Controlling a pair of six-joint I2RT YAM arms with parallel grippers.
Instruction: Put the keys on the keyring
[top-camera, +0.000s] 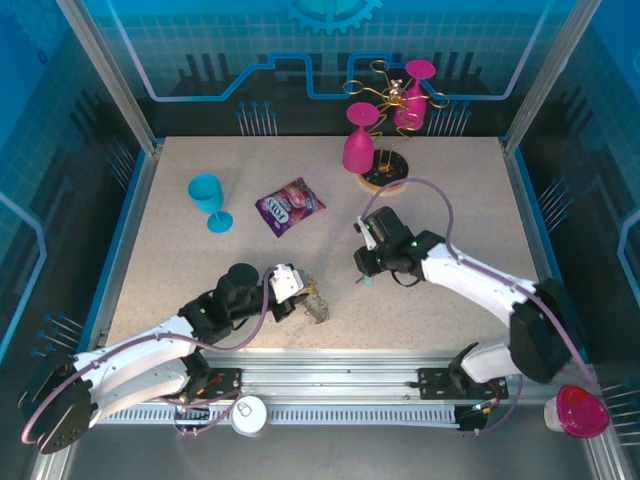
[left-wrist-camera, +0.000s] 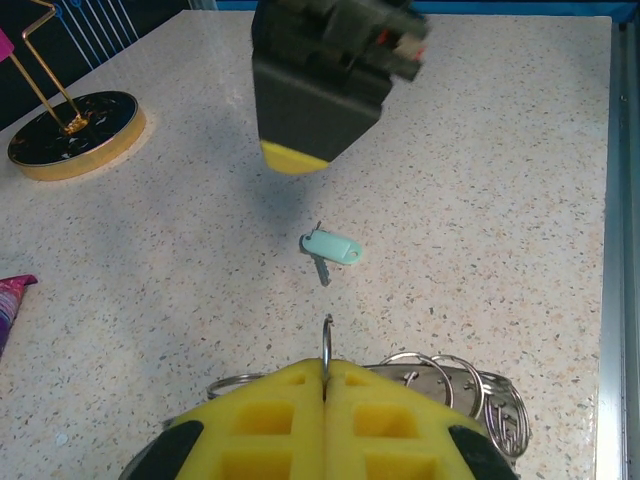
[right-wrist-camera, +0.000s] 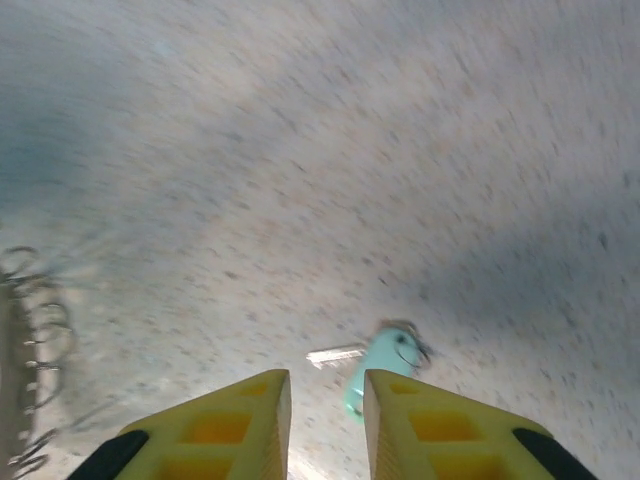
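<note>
One of the keys (left-wrist-camera: 333, 248), with a pale green head and a short metal blade, lies flat on the table (top-camera: 180, 270). My right gripper (right-wrist-camera: 327, 385) hovers just over this key (right-wrist-camera: 385, 362), jaws apart with nothing between them. The same gripper (top-camera: 367, 268) sits right of centre in the top view, the key (top-camera: 368, 283) just below it. The keyring (top-camera: 316, 306) hangs above the table with its small wire loops (left-wrist-camera: 470, 385) bunched. My left gripper (left-wrist-camera: 327, 368) is shut on one upright loop of the keyring, a short way from the key.
A purple snack packet (top-camera: 290, 207) and a blue goblet (top-camera: 208, 200) lie further back. The glass rack's wooden base (top-camera: 385, 178) holds pink glasses (top-camera: 359, 150) at the back. A pink cup (top-camera: 580, 412) and a white can (top-camera: 250, 415) sit off the front edge.
</note>
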